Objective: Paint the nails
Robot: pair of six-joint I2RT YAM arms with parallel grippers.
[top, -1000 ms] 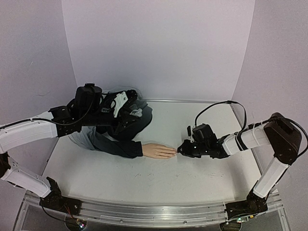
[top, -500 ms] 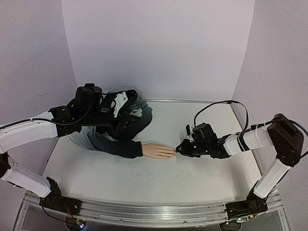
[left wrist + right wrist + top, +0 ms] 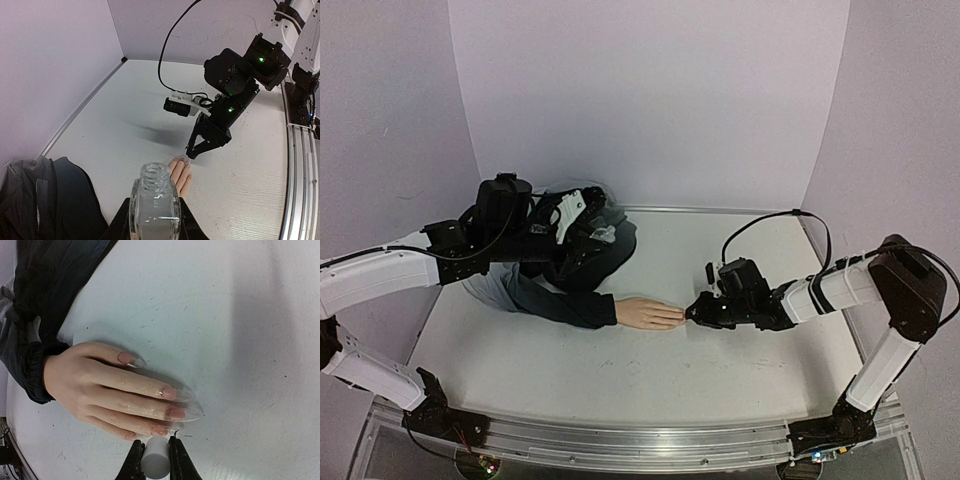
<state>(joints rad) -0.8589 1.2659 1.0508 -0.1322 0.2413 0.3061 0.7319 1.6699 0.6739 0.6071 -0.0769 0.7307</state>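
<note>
The pale mannequin hand (image 3: 648, 314) lies flat mid-table, its dark sleeve (image 3: 565, 302) running left. In the right wrist view its nails (image 3: 169, 393) are pinkish with long clear tips. My right gripper (image 3: 692, 313) is at the fingertips, shut on a white brush cap (image 3: 156, 458). The cap is just below the ring and little finger nails (image 3: 159, 430). My left gripper (image 3: 154, 222) is shut on an open clear glass bottle (image 3: 154, 197). It holds the bottle above the jacket, behind the hand (image 3: 180, 172).
The crumpled dark jacket (image 3: 592, 250) lies at the back left under my left arm. Purple walls close in the back and both sides. A metal rail (image 3: 640, 440) runs along the near edge. A black cable (image 3: 770, 218) loops above the right wrist.
My right gripper has edged slightly left toward the fingertips with the cap. The left arm and bottle have not moved.
</note>
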